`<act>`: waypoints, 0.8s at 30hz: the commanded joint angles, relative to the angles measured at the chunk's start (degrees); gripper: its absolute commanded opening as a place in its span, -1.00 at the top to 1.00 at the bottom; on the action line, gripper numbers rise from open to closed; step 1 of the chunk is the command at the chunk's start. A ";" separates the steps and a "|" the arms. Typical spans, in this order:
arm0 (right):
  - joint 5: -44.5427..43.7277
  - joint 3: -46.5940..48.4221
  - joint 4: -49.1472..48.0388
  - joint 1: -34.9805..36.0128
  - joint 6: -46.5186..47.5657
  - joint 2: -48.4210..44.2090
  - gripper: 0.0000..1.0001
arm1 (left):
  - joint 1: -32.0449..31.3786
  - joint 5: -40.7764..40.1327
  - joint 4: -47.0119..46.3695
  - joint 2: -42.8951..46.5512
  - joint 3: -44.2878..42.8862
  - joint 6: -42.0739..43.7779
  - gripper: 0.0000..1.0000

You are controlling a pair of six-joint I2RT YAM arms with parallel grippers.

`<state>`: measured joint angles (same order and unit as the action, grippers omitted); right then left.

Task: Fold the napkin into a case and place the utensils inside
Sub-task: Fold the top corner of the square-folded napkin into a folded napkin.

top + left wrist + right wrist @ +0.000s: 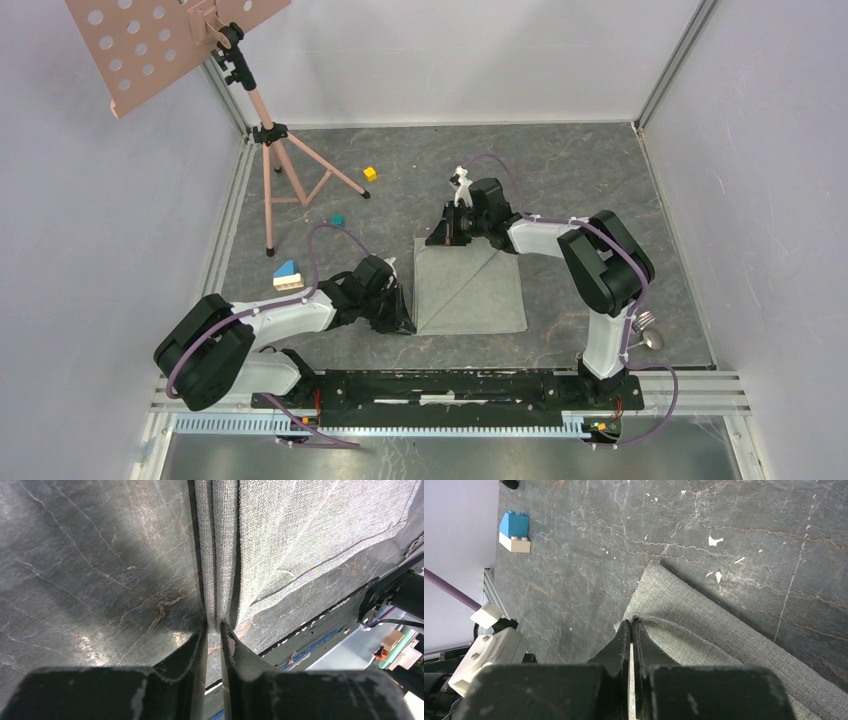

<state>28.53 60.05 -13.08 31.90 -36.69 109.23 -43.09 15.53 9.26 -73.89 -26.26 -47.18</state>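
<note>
Napkin (478, 295) lies spread near the middle of the desk (560, 180), not yet a case: a pale grey-green square with one diagonal crease across it. Both arms have gone to the same side of it, its left edge. The left pincer (214, 629) is at the near corner, its jaws drawn close with the doubled hem running straight in between the tips, so it reads as nipped on the napkin. The right pincer (631, 625) is at the far corner, jaws pressed flat together on the thin edge of cloth. Holding both ends of one edge looks deliberate: the cloth is limp, and a single grip would let the free corner sag or twist, whereas two keep the edge taut and straight, so it can be carried over as one line and laid down into a narrow fold. The grips are right at the hem, which leaves the rest of the sheet free to hinge. The utensils (652, 338) rest side by side by the right arm's base, probably parked there so they stay out of the folding.
</note>
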 commanded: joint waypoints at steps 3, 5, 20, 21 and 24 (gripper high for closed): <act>0.75 2.71 -2.99 0.35 -0.33 1.27 0.99 | 0.02 -1.65 1.78 -0.73 1.59 0.34 0.56; 0.65 3.07 -3.06 0.31 -0.45 1.72 0.99 | 0.00 -1.65 1.63 -0.82 1.56 0.33 0.56; 1.06 5.38 -2.99 0.36 0.07 5.86 0.93 | 0.02 -1.38 1.64 -0.29 1.65 0.15 0.58; 1.08 5.47 -2.97 0.31 0.07 5.99 0.92 | 0.03 -1.38 1.64 -0.31 1.65 0.11 0.58; 1.03 5.69 -2.90 0.33 0.27 6.55 0.92 | -0.06 -1.51 1.68 -0.13 1.65 0.06 0.58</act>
<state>28.93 63.31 -13.67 31.90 -37.06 114.69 -43.09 15.55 8.88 -73.82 -26.06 -47.18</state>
